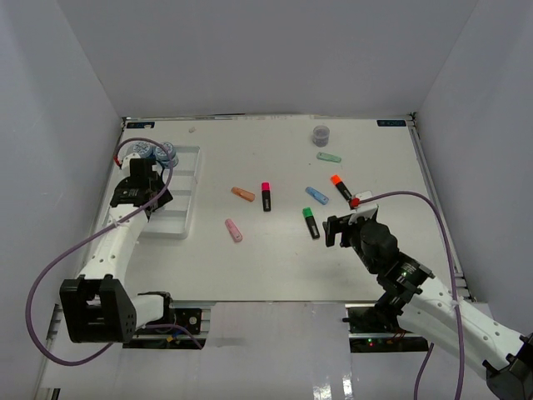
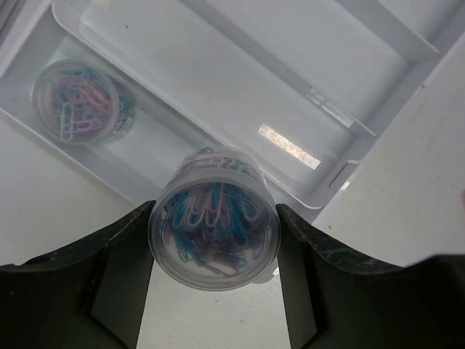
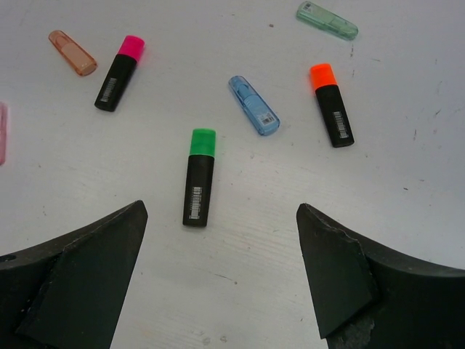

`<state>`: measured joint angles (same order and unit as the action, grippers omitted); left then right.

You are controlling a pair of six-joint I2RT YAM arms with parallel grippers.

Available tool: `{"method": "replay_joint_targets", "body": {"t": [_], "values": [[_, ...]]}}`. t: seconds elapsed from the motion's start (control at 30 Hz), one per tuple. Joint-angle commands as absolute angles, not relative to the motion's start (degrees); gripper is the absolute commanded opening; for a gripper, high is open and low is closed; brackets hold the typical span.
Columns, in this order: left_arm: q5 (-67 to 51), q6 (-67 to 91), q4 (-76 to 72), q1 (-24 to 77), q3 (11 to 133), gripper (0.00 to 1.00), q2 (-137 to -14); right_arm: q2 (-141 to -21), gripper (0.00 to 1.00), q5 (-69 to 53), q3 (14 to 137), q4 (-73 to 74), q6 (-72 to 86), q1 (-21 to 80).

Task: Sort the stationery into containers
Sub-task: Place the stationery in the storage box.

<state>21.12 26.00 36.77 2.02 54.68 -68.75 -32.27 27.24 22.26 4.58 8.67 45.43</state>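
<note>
Where left gripper (image 1: 143, 183) sits: over near end of tray (image 1: 190, 171). Black fingers (image 2: 116, 269) press both sides of held jar (image 2: 214, 233), clamped on it.
Held jar: small, round, clear plastic w/ see-through lid, packed w/ blue, pink & white paper clips. Over tray's outer compartment; base is clear of tray.
Second jar (image 2: 80, 102): same clear round type, pastel clips inside. Sits in that outer compartment, apart from held jar.
Tray: shallow, glossy white plastic, rectangular, long compartments split by raised ridges. On table's left side.
Right gripper (image 3: 221, 212): jaws wide apart, nothing between. Hovers over table (image 1: 275, 267), right of centre, near green-cap highlighter (image 3: 198, 178).
Green-cap highlighter: short black body, blocky cap. White barcode sticker, digits too small to read.
Pink-cap highlighter (image 3: 120, 73) & orange-cap highlighter (image 3: 332, 105): same build, same barcode stickers, unreadable. Lying flat, well apart.
Blue marker (image 3: 254, 105): translucent pastel, rounded ends, tiny barcode label. Between green-cap & orange-cap highlighters.
Green marker (image 3: 327, 20), orange marker (image 3: 73, 52), pink marker (image 1: 233, 230): translucent pastel, loose on table.
Grey jar (image 1: 321, 133): small, round, dark, near table's far edge, just beyond green marker.
Table: white, matte, faintly scuffed.
</note>
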Motion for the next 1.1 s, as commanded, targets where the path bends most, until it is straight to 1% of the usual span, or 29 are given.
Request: {"method": "replay_joint_targets", "body": {"t": [0.0,0.3,0.63,0.9,0.93,1.03,1.07], "values": [[18.02,24.43,33.41,-1.91,53.09,0.56,-68.64,-30.94,0.90,26.46,21.71,2.55,9.40,45.26],[17.41,25.22,28.13,-7.29,50.54,0.58,-73.47,-31.02,0.90,25.84,20.92,1.85,9.32,45.18],[16.61,24.70,26.89,-8.61,48.08,0.58,-76.64,-31.47,0.90,25.93,20.83,1.49,9.14,45.18],[18.81,24.70,27.33,-8.88,47.11,0.57,-76.46,-31.99,0.90,25.75,20.92,1.41,9.14,45.18],[19.16,24.87,27.25,-8.96,47.11,0.57,-76.90,-31.91,0.90,25.75,20.83,1.32,9.05,45.18],[19.34,25.05,26.54,-9.84,47.20,0.64,-77.52,-31.55,0.90,25.84,20.66,1.23,9.05,45.26],[19.34,25.05,26.19,-10.45,47.28,0.68,-77.69,-31.55,0.90,25.75,20.57,1.14,9.05,45.18]]}}
